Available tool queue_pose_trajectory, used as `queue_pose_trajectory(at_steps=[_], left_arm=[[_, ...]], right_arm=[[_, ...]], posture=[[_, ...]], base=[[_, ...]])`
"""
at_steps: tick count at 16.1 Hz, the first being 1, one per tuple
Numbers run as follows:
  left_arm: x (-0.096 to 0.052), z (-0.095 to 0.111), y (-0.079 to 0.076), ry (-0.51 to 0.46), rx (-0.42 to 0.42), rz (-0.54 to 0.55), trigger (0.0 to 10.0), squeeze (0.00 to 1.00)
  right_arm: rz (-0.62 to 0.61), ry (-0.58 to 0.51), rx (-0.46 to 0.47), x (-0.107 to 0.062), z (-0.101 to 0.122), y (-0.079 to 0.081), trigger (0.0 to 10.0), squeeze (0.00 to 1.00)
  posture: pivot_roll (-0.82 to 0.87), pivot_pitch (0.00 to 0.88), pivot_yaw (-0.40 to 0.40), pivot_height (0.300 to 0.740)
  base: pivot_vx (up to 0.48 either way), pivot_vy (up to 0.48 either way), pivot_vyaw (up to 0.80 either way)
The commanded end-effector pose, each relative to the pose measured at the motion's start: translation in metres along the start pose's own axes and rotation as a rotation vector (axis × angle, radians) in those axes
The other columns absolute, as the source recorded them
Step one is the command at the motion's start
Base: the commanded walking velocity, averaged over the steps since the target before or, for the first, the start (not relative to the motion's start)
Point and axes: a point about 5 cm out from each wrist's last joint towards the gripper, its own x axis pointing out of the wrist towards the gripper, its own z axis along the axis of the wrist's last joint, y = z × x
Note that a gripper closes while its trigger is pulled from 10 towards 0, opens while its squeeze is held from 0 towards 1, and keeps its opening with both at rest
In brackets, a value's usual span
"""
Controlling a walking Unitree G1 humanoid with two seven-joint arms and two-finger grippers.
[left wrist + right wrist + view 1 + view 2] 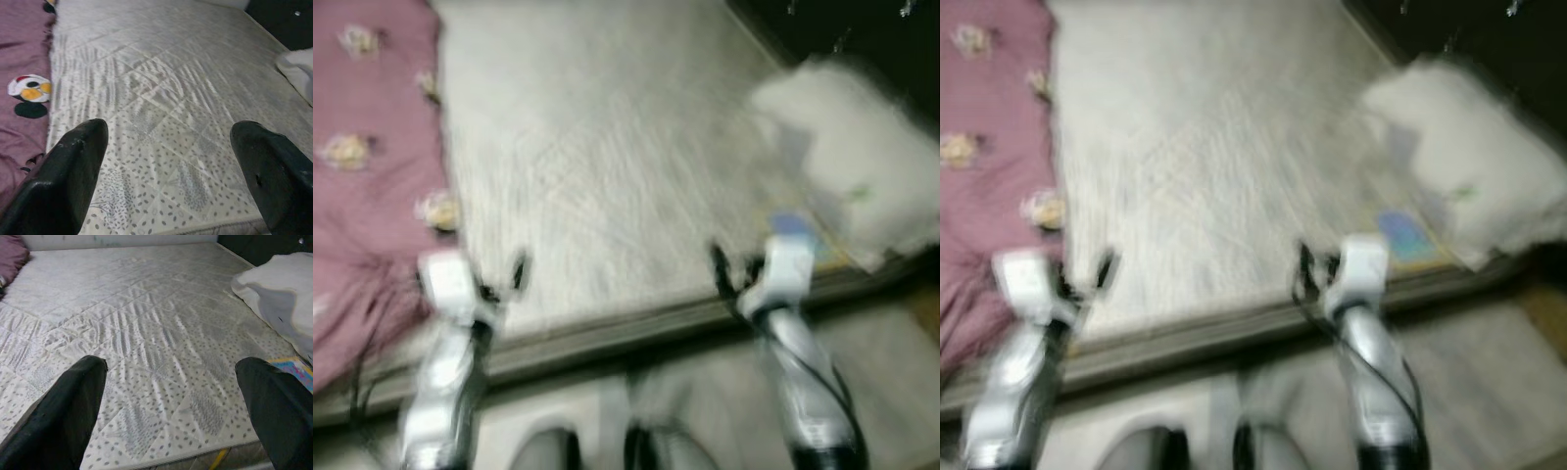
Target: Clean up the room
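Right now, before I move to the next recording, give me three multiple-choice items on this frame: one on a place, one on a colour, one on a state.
1. Where does the white pillow lie?
A. On the robot's right side of the mattress
B. On the floor
C. On the blanket

2. What colour is the blanket on the robot's left?
A. Green
B. Mauve pink
C. Black

3. How do the fingers of the left gripper and right gripper stand?
A. Both shut
B. Both open, holding nothing
C. Both open, clasping the pillow

Key: A, it sits at the right edge; B, pink with printed figures; B, wrist views show spread fingers over bare mattress.
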Motion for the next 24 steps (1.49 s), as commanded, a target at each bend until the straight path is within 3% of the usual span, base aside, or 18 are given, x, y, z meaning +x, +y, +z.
queue_pose_trajectory(at_steps=[1,6,10,13,15,19,24], left_arm=[[-0.001,0.002,0.003,0.001,0.016,0.008,10.0,0.00],[-0.001,0.002,0.005,0.001,0.022,0.014,10.0,0.00],[-0.007,-0.007,0.009,0.037,0.043,0.026,10.0,0.00],[0.004,-0.009,0.004,0.053,0.065,-0.023,10.0,0.00],[0.012,-0.007,-0.002,0.047,0.064,-0.044,10.0,0.00],[0.012,-0.010,-0.004,0.036,0.038,-0.030,10.0,0.00],[0.012,-0.007,0.001,0.000,0.037,0.018,10.0,0.00]], right_arm=[[-0.008,-0.016,0.004,0.001,0.003,-0.002,10.0,0.00],[-0.007,-0.020,0.009,0.001,0.003,-0.001,10.0,0.00],[-0.039,-0.055,0.030,0.000,0.004,-0.002,10.0,0.00],[-0.093,-0.073,0.039,-0.005,0.004,-0.007,10.0,0.00],[-0.105,-0.080,0.029,-0.009,0.005,-0.010,10.0,0.00],[-0.091,-0.076,0.009,-0.008,0.005,-0.013,10.0,0.00],[0.019,-0.095,-0.023,0.000,0.010,0.005,10.0,0.00]], posture=[[0.02,0.151,-0.079,0.740],[0.02,0.145,-0.071,0.740],[0.00,0.121,-0.011,0.740],[-0.04,0.107,0.033,0.740],[-0.05,0.106,0.038,0.740],[-0.06,0.103,0.005,0.740],[-0.04,0.106,-0.024,0.740]], base=[[0.000,0.480,0.00],[0.000,0.480,0.00],[0.000,0.480,0.00],[0.000,0.480,0.00],[0.000,0.476,0.00],[0.000,0.358,0.00],[0.000,0.000,0.15]])
